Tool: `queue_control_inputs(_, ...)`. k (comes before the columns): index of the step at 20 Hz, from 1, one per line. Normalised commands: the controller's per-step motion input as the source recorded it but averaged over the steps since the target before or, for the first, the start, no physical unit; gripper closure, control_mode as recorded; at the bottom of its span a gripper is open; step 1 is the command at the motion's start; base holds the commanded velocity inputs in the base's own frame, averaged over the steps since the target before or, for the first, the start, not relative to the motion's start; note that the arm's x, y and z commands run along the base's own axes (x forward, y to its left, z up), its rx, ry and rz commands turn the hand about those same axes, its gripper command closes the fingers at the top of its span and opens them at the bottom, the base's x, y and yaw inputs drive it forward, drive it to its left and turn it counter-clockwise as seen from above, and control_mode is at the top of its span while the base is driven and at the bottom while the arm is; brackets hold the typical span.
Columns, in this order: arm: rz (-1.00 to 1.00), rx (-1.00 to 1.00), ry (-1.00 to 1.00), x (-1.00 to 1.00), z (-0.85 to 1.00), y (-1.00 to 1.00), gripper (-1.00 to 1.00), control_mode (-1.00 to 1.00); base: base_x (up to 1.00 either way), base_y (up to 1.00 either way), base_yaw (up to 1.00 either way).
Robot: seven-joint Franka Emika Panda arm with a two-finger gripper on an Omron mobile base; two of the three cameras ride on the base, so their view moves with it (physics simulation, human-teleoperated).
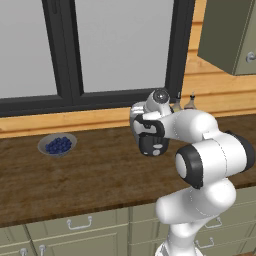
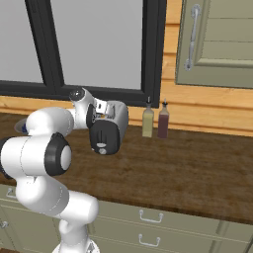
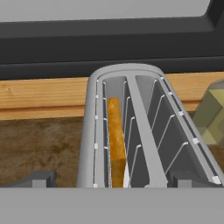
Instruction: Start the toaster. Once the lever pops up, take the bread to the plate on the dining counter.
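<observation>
Toaster [image 3: 131, 131] sits directly ahead of and just below the claw [image 3: 111, 181], which hangs over its near end with jaws spread wide and nothing between them. Its two slots run lengthwise straight away from the claw toward the window wall. The bread [image 3: 116, 144] stands on edge in the slot left of the centre bar as the hand camera looks, its thin face in line with the slots. From the right base camera the black end panel faces back toward the robot, under the hand, with the small pale lever [image 2: 101, 145] low on it. By my reading, the lever lies below and behind the fingertips, so reaching it calls for drawing back and dropping down that end face rather than advancing over the slots.
</observation>
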Motion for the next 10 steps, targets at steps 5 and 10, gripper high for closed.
queue_control_inputs(5, 0.00, 0.00, 0.00, 0.00, 0.00, 0.00, -1.00, -1.00, 0.00, 0.00, 0.00)
queue_control_inputs(10, 0.00, 0.00, 0.00, 0.00, 0.00, 0.00, -1.00, -1.00, 0.00, 0.00, 0.00)
